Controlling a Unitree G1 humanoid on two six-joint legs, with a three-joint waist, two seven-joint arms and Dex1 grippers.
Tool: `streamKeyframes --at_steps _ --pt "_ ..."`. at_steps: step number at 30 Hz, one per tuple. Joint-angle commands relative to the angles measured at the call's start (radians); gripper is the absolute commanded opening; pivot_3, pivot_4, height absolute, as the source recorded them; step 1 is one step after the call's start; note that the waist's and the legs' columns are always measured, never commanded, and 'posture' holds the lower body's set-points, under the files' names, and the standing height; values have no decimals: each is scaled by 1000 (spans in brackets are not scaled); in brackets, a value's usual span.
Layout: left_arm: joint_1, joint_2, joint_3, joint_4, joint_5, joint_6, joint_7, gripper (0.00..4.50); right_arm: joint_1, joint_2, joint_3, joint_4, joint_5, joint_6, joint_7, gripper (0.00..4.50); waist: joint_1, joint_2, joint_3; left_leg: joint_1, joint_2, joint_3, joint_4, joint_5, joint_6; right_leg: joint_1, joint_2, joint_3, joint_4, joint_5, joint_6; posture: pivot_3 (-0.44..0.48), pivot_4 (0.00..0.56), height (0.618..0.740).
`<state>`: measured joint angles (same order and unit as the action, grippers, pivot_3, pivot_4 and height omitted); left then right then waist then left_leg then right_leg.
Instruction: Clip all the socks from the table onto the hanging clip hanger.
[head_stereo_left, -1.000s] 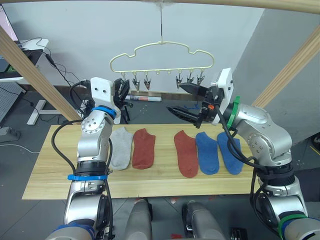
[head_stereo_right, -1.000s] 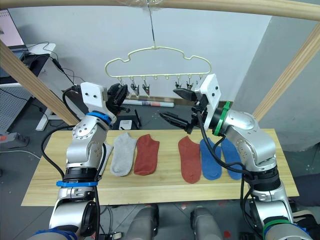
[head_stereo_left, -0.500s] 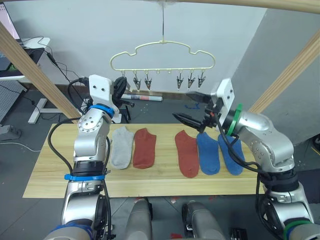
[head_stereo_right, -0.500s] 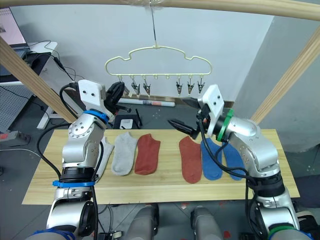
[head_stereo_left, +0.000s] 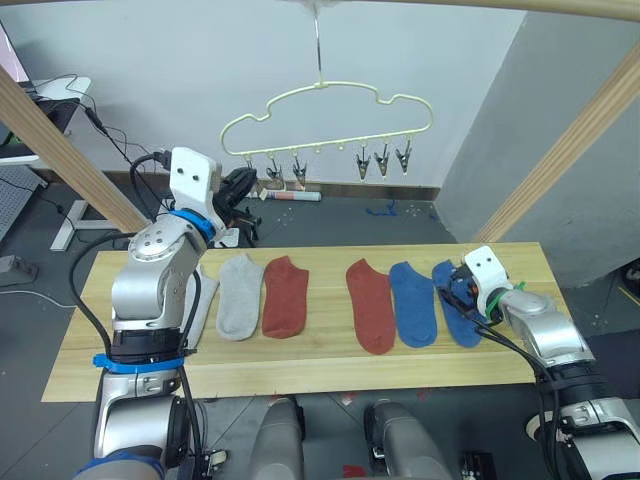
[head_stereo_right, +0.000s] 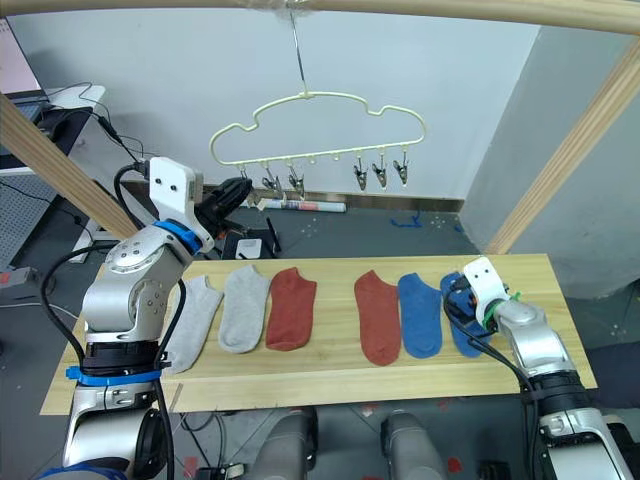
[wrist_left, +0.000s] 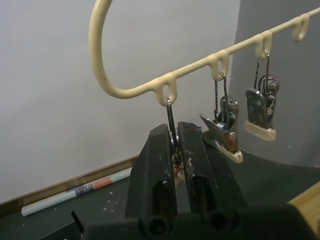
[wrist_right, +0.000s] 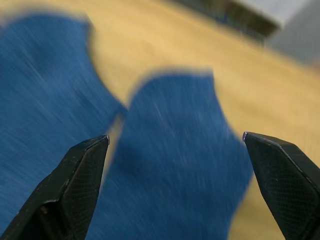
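The pale-yellow clip hanger (head_stereo_left: 325, 105) hangs from the top pole, with grey clips along its bottom bar. My left gripper (head_stereo_left: 243, 185) is raised to the leftmost clip (wrist_left: 171, 120) and is shut on it. Several socks lie in a row on the table (head_stereo_left: 300, 360): two grey (head_stereo_right: 190, 322) (head_stereo_left: 240, 293), two rust red (head_stereo_left: 286, 295) (head_stereo_left: 371, 305), two blue (head_stereo_left: 413, 303) (head_stereo_right: 462, 330). My right gripper (head_stereo_right: 455, 300) is down at the rightmost blue sock (wrist_right: 175, 165), open, one finger on each side of the sock's end.
Slanted wooden poles (head_stereo_left: 60, 140) (head_stereo_left: 560, 150) of the frame flank the table, and a cross pole runs overhead. A white tube (head_stereo_left: 290, 196) lies on the floor behind the table. A desk with cables (head_stereo_left: 60, 95) stands at the far left.
My right arm has dropped from beside the hanger down to the rightmost blue sock on the table. The left gripper has stayed at the leftmost clip.
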<state>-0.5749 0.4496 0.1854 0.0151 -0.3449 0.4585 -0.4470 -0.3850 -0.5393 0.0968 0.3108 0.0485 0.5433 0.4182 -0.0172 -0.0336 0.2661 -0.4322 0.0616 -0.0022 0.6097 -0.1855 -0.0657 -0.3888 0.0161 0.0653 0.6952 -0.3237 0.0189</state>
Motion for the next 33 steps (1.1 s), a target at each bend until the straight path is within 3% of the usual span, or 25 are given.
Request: streamKeyframes --at_steps 1,7,10,21,22,27,33 --pt "8 9 14 -28 -7 5 2 7 -24 13 -8 52 -8 -20 23 4500 -4 0 0 0 0 0 0 0 0 0 0 0 0 0 0 34 282 740" --pt "22 6 16 -56 -17 25 5 7 -41 24 -45 156 24 -11 53 4500 -8 0 0 0 0 1 1 0 0 0 0 0 0 2 3 44 277 740" --pt "21 6 17 -52 -17 23 5 0 -40 37 -67 153 44 18 68 3948 -8 0 0 0 0 1 1 0 0 1 0 0 0 2 4 45 276 740" --pt "15 9 17 -38 -8 11 5 0 31 25 -60 33 35 15 96 174 -8 0 0 0 0 1 1 0 0 1 0 0 0 3 4 42 267 740" --pt "14 9 17 -37 -9 11 3 0 38 22 -64 8 31 0 91 18 -8 0 0 0 0 0 1 0 0 1 0 0 0 3 4 42 267 740" --pt "-6 -10 73 -42 -100 131 27 0 85 -16 -50 -255 32 -31 132 18 -10 1 1 0 0 1 1 0 0 0 0 0 0 2 4 47 265 740" --pt "-67 -79 274 -40 -417 487 155 0 83 12 5 -648 86 83 153 18 -14 1 1 0 0 0 1 0 -1 0 0 -1 1 0 9 49 262 740"
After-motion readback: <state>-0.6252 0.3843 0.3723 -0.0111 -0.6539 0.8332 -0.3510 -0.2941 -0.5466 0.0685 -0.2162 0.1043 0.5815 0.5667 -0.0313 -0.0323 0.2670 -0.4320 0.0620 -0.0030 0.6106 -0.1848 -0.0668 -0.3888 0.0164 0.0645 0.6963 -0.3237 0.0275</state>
